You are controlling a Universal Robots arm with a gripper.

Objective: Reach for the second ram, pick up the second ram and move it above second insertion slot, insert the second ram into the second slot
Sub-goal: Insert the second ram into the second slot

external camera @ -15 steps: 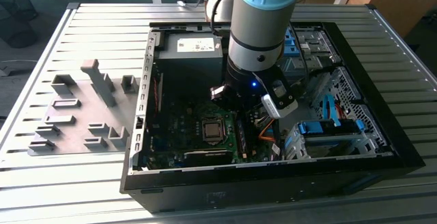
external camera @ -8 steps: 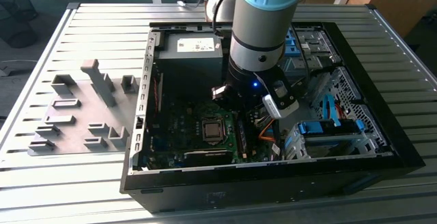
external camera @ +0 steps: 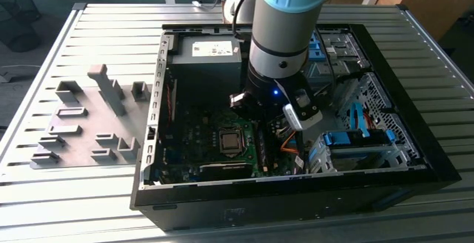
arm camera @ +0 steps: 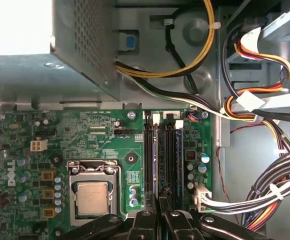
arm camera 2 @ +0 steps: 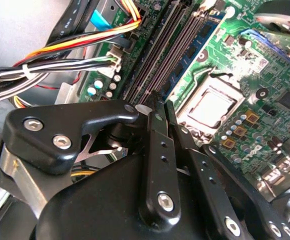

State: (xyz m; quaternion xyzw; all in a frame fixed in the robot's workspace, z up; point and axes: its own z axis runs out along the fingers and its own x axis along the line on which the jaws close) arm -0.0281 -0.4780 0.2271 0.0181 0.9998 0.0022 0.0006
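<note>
My gripper (arm camera: 158, 201) is low inside the open computer case (external camera: 296, 190), over the memory slots (arm camera 2: 177, 45) on the green motherboard (arm camera: 100, 137). In both wrist views its black fingers (arm camera 2: 155, 145) stand close together with only a narrow gap. The second ram (arm camera: 155, 155) shows edge-on as a thin blue-green strip lying in a slot and running straight in between the fingertips. A similar strip (arm camera: 177, 150) sits in the neighbouring slot. In the exterior view the gripper is visible and partly hides the sticks.
The processor socket (arm camera: 92, 197) lies beside the slots. Cable bundles (arm camera: 270, 192) crowd the other side. The power supply box (external camera: 211, 51) and a drive cage with blue parts (external camera: 356, 140) stand inside the case. A grey fixture (external camera: 89, 121) lies on the table at the exterior view's left.
</note>
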